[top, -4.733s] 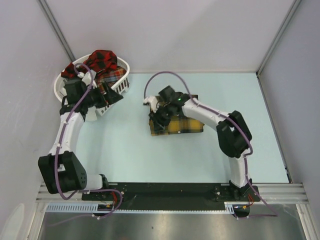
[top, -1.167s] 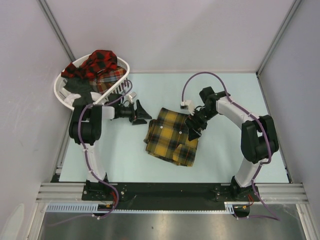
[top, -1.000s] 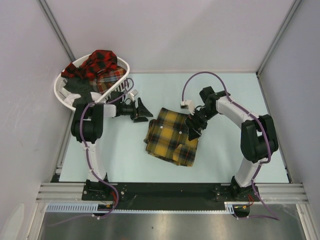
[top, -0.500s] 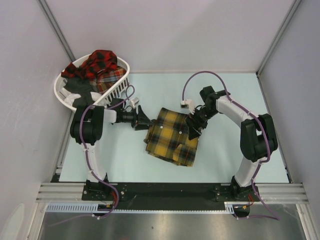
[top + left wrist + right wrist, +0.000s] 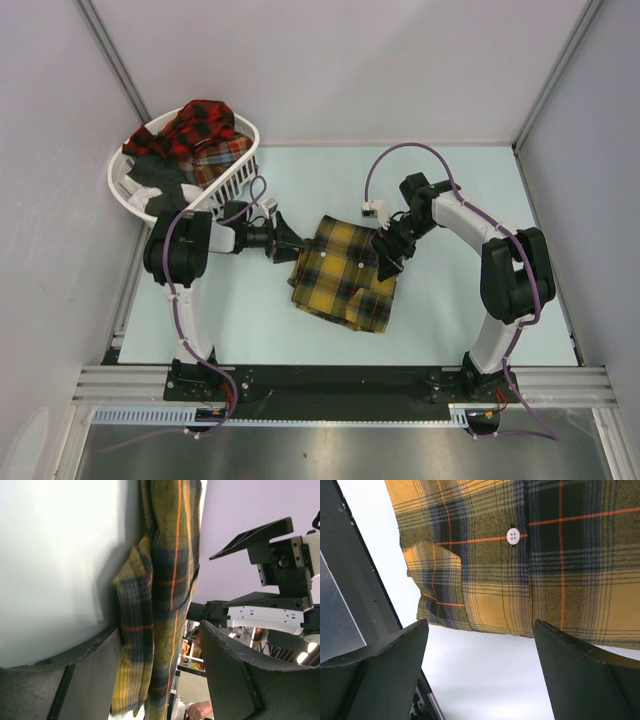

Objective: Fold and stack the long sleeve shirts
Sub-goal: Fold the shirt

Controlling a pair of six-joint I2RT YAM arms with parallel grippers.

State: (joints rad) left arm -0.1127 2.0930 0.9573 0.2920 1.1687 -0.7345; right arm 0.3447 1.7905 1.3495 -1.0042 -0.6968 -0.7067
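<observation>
Status: mustard-yellow shirt (image 5: 345, 272) lies folded on the table (image 5: 460, 300), about mid-table between the two arms and rotated off square to the table edges. Its near-right corner is the closest part to the arm bases.

Left gripper (image 5: 288, 246) is low at the shirt's left edge, lying sideways. On your left wrist cam the jaws stand apart with the folded fabric edge between the fingers. There's a gap on one side, so it straddles the cloth without pinching it.

Right gripper (image 5: 384, 256) sits over the shirt's upper right edge, jaws spread wide, nothing held. On your right wrist cam you see plaid with a white button (image 5: 513, 536) up top and bare table between the fingers.

Red-and-black plaid shirts (image 5: 198, 122) are heaped in the white basket (image 5: 113, 178) at the far left corner, well apart from the yellow one. The left arm (image 5: 180, 250) has its elbow near the basket's near rim.
</observation>
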